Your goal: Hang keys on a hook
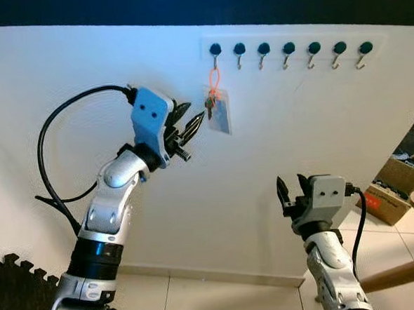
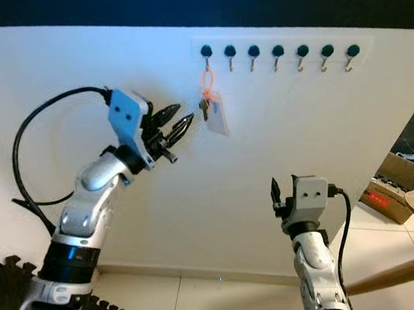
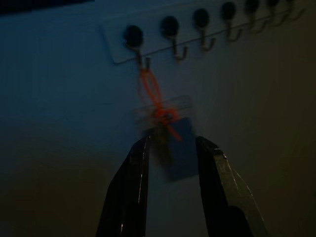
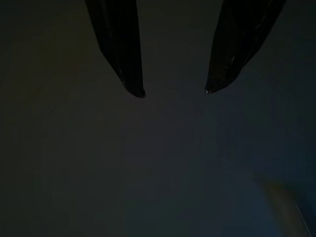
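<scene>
Farther from the camera is the right gripper [image 1: 291, 186], raised low on the right side with its two black fingers spread and nothing between them; it is well apart from the hooks and seems idle. Behind it is the tiled floor [image 1: 223, 301] and, at the far right, a brown cardboard box [image 1: 394, 189].

Higher on the left, the left gripper [image 1: 194, 125] points at the white wall [image 1: 297, 142]. Its fingers are parted and hold nothing. In the left wrist view the bunch of keys with a blue rectangular tag and an orange cord loop [image 3: 165, 131] hangs just beyond the two fingertips [image 3: 140, 145], between them but, as far as I can judge, not touched by them.

The keys are already on the hook: the orange loop goes over the leftmost metal hook [image 1: 214, 60] of the white hook rail with seven dark round knobs [image 1: 292, 50], and the bunch hangs straight down, long axis vertical, flat against the wall. From the left gripper the keys lie just to the right and a little further, near the wall. The left arm is much the nearer one.

I judge that the hanging is done, so the coming move is a straight retreat away from the wall. The risk is that a finger catches the tag or the cord and pulls the loop off.
</scene>
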### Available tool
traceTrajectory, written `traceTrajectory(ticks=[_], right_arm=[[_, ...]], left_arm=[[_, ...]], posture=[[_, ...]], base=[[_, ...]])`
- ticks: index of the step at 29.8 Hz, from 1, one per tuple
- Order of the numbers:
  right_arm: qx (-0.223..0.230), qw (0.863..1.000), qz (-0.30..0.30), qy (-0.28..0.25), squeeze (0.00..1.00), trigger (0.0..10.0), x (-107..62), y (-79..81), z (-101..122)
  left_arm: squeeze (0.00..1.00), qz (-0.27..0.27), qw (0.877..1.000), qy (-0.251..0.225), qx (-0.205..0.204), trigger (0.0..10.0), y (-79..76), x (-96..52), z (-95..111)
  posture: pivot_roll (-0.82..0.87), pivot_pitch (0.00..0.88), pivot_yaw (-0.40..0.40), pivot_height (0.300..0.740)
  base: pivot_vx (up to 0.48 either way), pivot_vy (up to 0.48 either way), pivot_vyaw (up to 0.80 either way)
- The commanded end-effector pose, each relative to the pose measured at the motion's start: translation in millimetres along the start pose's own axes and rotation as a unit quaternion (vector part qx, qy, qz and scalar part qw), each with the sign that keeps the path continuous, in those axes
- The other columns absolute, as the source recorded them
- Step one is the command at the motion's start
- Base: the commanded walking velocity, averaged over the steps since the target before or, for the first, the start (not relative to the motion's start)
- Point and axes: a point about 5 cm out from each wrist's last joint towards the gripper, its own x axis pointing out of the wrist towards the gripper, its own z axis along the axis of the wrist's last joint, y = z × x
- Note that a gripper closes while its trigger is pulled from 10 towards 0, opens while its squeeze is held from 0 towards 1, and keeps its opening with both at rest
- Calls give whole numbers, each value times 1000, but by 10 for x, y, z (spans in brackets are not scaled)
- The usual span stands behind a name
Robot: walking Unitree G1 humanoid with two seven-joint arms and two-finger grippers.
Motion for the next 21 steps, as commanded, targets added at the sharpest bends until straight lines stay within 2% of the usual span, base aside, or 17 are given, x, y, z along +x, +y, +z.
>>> traceTrajectory(ticks=[1,4,7,8,12,18,21], right_arm=[[5,1000,6,-5,0,10000,3,-7,44],[7,999,51,-16,0,10000,-22,73,121],[5,997,71,-17,0,10000,-43,121,133],[2,995,98,-13,0,10000,-78,187,128],[-8,991,132,-15,0,10000,-116,259,138],[-13,990,139,-18,0,10000,-130,259,173],[-7,991,135,-16,0,10000,-158,249,190]], left_arm=[[0,0,1000,14,-4,10000,-66,-11,-36],[0,17,999,51,0,10000,-74,-88,-93],[0,21,998,62,8,10000,-84,-101,-115],[0,14,997,75,10,10000,-122,-103,-143],[0,0,995,99,18,10000,-180,-124,-206],[0,-5,992,123,21,10000,-217,-189,-282],[0,19,990,142,1,10000,-251,-291,-370]], posture=[[105,147,10,740],[96,153,12,740],[96,153,12,740],[94,158,16,740],[92,161,20,740],[91,161,24,740],[91,161,25,740]], base=[[0,0,0],[0,0,0],[0,0,0],[0,0,0],[0,0,0],[0,0,0],[0,0,0]])
